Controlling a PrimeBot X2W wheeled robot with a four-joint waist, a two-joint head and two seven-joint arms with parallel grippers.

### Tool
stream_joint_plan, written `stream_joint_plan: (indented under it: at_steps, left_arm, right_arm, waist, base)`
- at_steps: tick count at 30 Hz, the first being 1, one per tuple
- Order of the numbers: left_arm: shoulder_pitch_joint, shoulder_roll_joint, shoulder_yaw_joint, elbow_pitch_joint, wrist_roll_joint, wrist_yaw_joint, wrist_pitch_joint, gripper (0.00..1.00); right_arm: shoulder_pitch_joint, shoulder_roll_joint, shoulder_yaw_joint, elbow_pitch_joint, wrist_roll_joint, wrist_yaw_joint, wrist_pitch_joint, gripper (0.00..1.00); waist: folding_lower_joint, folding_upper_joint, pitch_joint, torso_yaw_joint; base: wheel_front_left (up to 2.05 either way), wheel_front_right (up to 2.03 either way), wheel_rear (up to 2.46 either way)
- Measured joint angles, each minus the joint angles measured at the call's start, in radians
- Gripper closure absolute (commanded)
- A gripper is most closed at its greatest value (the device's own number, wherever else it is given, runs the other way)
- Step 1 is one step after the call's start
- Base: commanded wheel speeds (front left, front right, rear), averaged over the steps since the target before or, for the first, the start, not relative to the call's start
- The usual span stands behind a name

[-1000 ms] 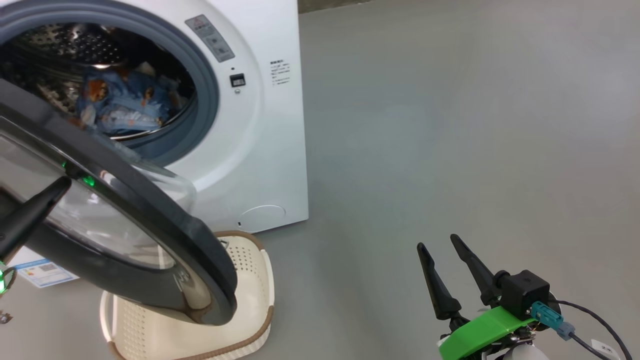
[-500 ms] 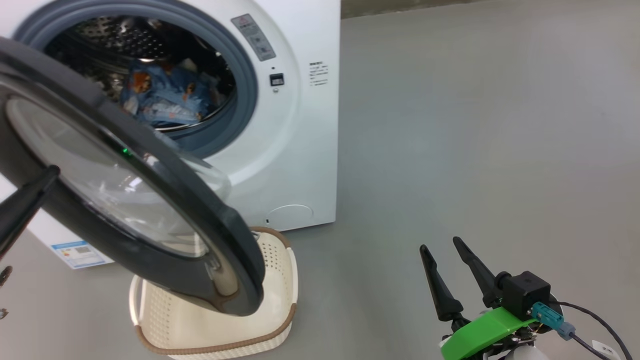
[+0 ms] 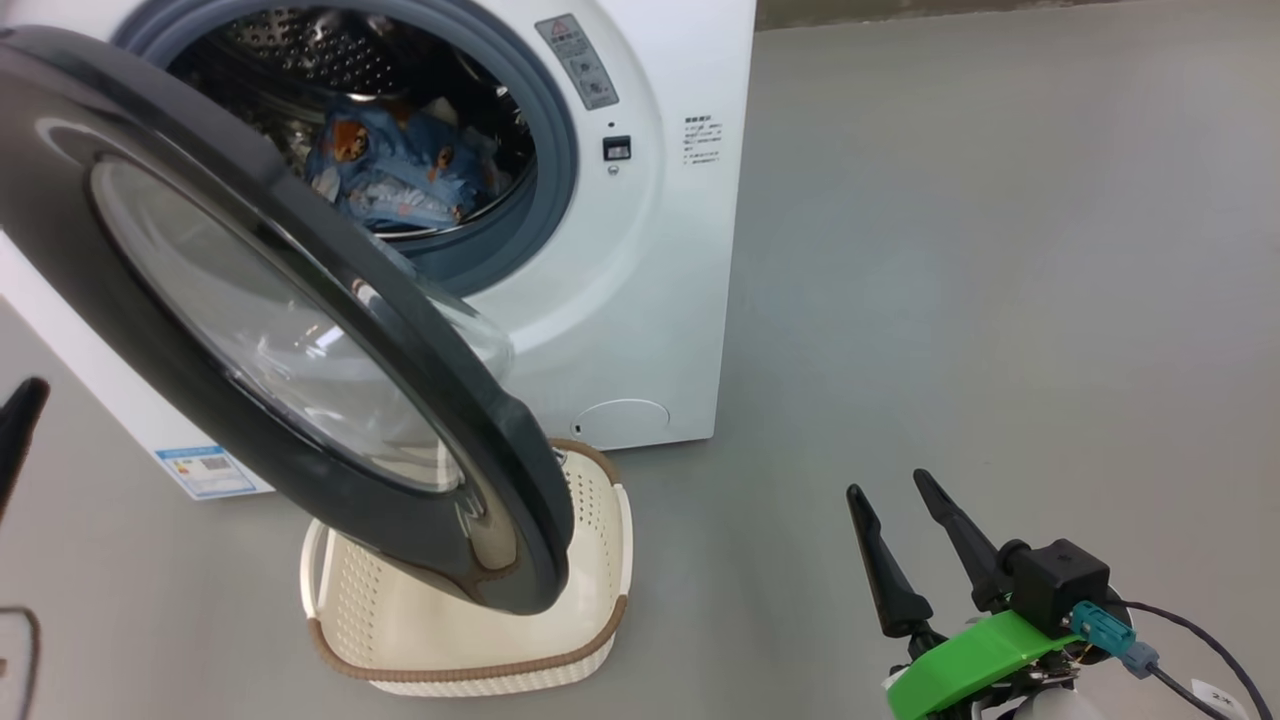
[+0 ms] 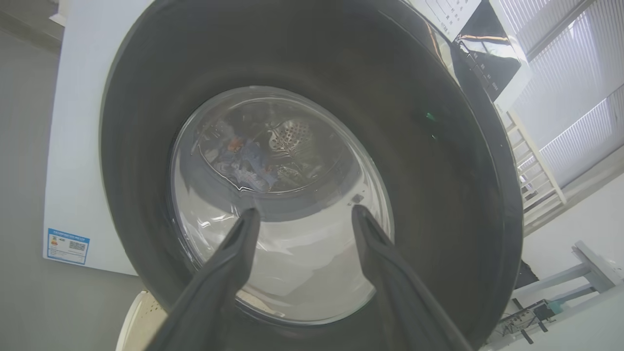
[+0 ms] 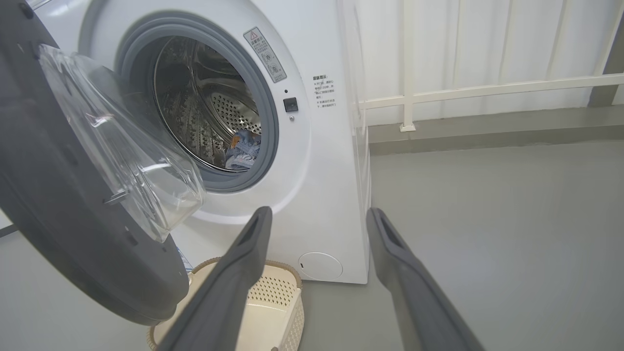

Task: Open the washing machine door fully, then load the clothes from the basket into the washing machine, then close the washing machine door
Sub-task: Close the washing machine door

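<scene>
Inside washing machine [image 3: 660,300], clothes [image 3: 400,185] are lying in drum. Basket [image 3: 600,520] is sitting on floor under half-open washing machine door [image 3: 270,330], looking empty. Your left gripper [image 4: 304,210] and right gripper [image 3: 887,483] are gaping apart, holding nothing. Door shutting is waiting for you.

fingers [image 3: 885,570]: long dark tapered | bracket [image 3: 960,665]: bright green | connector [image 3: 1100,628]: teal | cable [image 3: 1205,642]: black

The door [image 3: 290,340] covers much of the basket [image 3: 470,672]; the head view's left edge cuts the door. The washer's [image 3: 640,300] label [image 3: 703,138] is too small to read.
</scene>
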Motion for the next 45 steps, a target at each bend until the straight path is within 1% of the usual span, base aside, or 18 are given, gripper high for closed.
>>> stream_joint_plan:
  at_steps: [4, 8, 14, 17, 20, 23, 26, 31, 36, 39, 45]
  left_arm:
    - [0.059, 0.017, -0.054, -0.021, 0.059, 0.0, -0.161, 0.0]
    - [0.125, 0.067, -0.141, -0.026, 0.139, 0.0, -0.342, 0.0]
    - [0.207, 0.094, -0.233, 0.007, 0.218, -0.002, -0.592, 0.0]
    - [0.234, 0.1, -0.26, 0.048, 0.242, -0.002, -0.684, 0.0]
    - [0.246, 0.099, -0.288, 0.086, 0.255, -0.002, -0.75, 0.0]
    - [0.246, 0.095, -0.3, 0.122, 0.295, -0.002, -0.79, 0.0]
    - [0.246, 0.085, -0.3, 0.155, 0.378, -0.002, -0.81, 0.0]
    - [0.247, 0.015, -0.299, 0.189, 0.462, -0.002, -0.817, 0.0]
    - [0.247, -0.04, -0.256, 0.166, 0.548, -0.003, -0.819, 0.0]
    - [0.25, -0.062, -0.248, 0.152, 0.571, -0.003, -0.82, 0.0]
    - [0.268, -0.079, -0.24, 0.145, 0.597, -0.003, -0.82, 0.0]
  right_arm:
    - [0.0, 0.0, -0.001, -0.001, 0.001, 0.0, 0.0, 0.0]
    - [0.0, 0.001, -0.001, -0.001, 0.001, 0.0, 0.0, 0.0]
    - [0.0, 0.001, -0.001, -0.001, 0.002, 0.0, 0.0, 0.0]
    - [0.0, 0.002, -0.001, -0.001, 0.003, 0.0, 0.0, 0.0]
    - [0.0, 0.001, -0.001, -0.002, 0.003, 0.0, 0.0, 0.0]
    - [0.0, 0.002, -0.001, -0.002, 0.003, 0.0, 0.0, 0.0]
    - [0.0, 0.002, -0.002, -0.002, 0.003, 0.0, 0.0, 0.0]
    - [0.0, 0.002, -0.002, -0.001, 0.003, 0.0, 0.0, 0.0]
    - [0.0, 0.002, -0.004, -0.001, 0.003, 0.0, 0.0, 0.0]
    - [0.0, 0.002, -0.005, -0.001, 0.003, 0.0, 0.0, 0.0]
    - [0.0, 0.002, -0.005, -0.001, 0.003, 0.0, 0.0, 0.0]
  waist:
    - [0.0, 0.0, 0.004, 0.006]
    - [0.0, 0.0, 0.004, 0.005]
    - [0.0, 0.0, 0.001, -0.006]
    - [0.0, 0.0, 0.002, -0.014]
    - [0.0, 0.0, 0.001, -0.019]
    - [0.0, 0.0, -0.001, -0.021]
    - [0.0, 0.0, -0.005, -0.021]
    - [0.0, 0.0, -0.01, -0.019]
    - [0.0, 0.0, -0.011, -0.014]
    - [0.0, 0.0, -0.01, -0.011]
    - [0.0, 0.0, -0.009, -0.007]
  base:
    - [0.0, 0.0, 0.0]
    - [0.0, 0.0, 0.0]
    - [0.0, 0.0, 0.0]
    - [0.0, 0.0, 0.0]
    - [0.0, 0.0, 0.0]
    - [0.0, 0.0, 0.0]
    - [0.0, 0.0, 0.0]
    - [0.0, 0.0, 0.0]
    - [0.0, 0.0, 0.0]
    - [0.0, 0.0, 0.0]
    - [0.0, 0.0, 0.0]
